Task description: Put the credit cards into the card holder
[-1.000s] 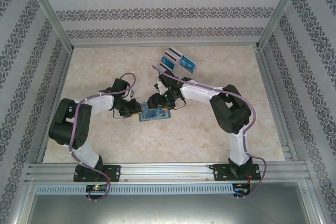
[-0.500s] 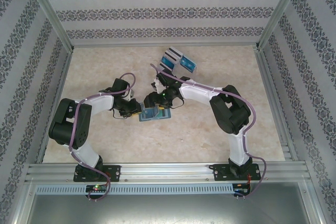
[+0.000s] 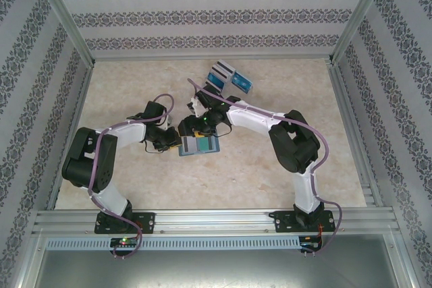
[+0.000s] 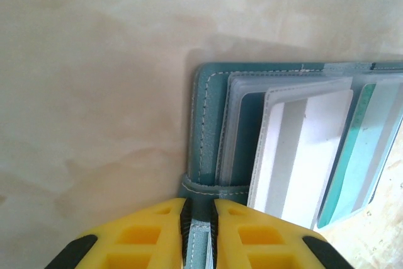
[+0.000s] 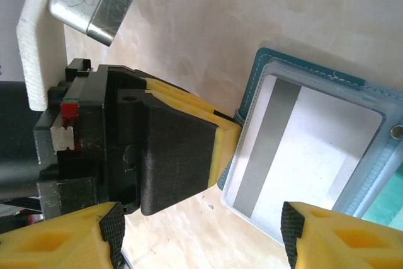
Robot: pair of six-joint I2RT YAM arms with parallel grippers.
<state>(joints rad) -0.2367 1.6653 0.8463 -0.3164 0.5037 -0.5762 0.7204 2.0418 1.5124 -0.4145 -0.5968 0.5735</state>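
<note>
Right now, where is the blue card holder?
The card holder lies open mid-table in the top view, its left edge pinched by the left gripper.

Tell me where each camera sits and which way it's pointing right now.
Top external: above and behind, looking down on the table, both arms and the card holder.
Left wrist: on the left arm, looking along the left gripper, shut on the card holder's edge.
Right wrist: low over the table, facing the card holder past the open right gripper.
Shared: both wrist views show the card holder.
</note>
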